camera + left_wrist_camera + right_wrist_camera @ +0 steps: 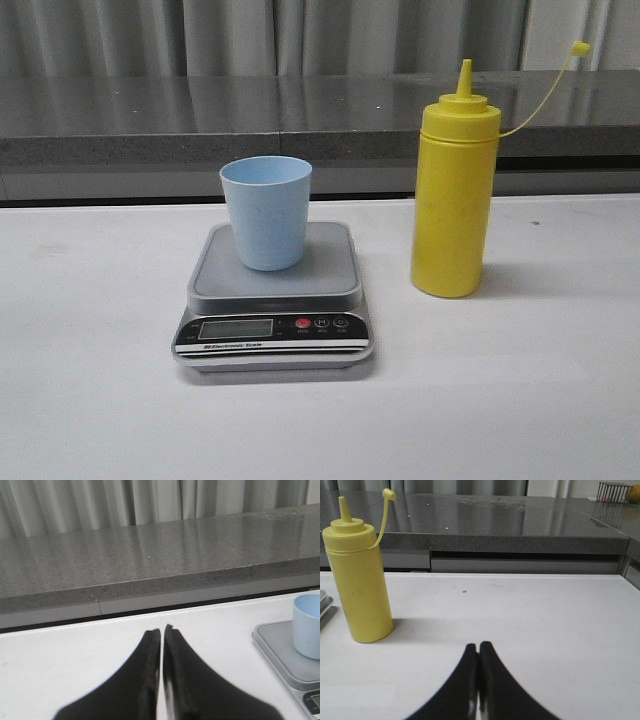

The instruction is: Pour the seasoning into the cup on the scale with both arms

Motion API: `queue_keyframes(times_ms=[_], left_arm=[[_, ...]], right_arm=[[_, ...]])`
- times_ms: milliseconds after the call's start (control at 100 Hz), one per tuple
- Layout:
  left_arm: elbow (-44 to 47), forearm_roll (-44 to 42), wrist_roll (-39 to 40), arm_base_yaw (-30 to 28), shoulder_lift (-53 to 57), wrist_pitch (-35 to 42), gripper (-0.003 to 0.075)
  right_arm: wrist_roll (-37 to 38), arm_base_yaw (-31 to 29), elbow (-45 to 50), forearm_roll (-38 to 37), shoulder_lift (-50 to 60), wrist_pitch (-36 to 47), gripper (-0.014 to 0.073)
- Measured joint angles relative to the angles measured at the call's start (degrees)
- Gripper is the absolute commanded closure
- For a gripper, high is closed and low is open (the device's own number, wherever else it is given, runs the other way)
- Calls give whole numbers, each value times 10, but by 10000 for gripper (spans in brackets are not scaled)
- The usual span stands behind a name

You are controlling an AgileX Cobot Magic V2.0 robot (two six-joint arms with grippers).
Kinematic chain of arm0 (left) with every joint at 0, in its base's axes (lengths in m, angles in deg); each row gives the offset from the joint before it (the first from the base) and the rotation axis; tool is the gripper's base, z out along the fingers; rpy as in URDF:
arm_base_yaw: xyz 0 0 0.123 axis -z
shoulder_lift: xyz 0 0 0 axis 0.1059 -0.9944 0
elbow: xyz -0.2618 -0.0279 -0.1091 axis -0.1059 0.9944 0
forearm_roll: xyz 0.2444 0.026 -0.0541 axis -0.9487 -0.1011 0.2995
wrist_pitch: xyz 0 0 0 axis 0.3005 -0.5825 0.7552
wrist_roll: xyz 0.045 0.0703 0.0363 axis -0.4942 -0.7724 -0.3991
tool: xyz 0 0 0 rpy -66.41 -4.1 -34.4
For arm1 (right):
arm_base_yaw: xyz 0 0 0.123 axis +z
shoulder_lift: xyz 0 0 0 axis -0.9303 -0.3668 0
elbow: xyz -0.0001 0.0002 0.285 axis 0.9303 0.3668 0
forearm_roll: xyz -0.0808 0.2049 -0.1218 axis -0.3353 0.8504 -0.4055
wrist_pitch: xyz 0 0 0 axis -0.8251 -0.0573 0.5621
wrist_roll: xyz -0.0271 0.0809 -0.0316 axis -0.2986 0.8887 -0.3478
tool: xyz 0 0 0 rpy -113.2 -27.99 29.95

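Note:
The pale blue cup stands upright on the silver-grey platform of the scale at the table's middle. The yellow seasoning bottle stands upright to the right of the scale, cap hanging open on its tether. Neither gripper shows in the front view. In the left wrist view my left gripper is shut and empty over bare table, with the cup and scale off to one side. In the right wrist view my right gripper is shut and empty, apart from the bottle.
A grey stone counter runs along the back edge of the white table, with curtains behind. A wire rack stands on the counter at the far right in the right wrist view.

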State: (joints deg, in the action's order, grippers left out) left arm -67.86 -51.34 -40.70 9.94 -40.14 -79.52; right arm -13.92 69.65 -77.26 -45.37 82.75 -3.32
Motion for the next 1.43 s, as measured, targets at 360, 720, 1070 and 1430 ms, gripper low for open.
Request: queue_keyframes(times_ms=[360, 720, 1070, 1430], left_arm=[[129, -6, 1, -71, 88, 86, 710], [153, -6, 2, -74, 100, 108, 710], [153, -6, 3, -74, 100, 132, 710], [153, -6, 3, -74, 100, 132, 710]], right_arm=[[0, 0, 0, 0, 0, 0, 661], [0, 0, 0, 0, 1, 0, 661], [0, 0, 0, 0, 1, 0, 661], [0, 0, 0, 0, 1, 0, 661]])
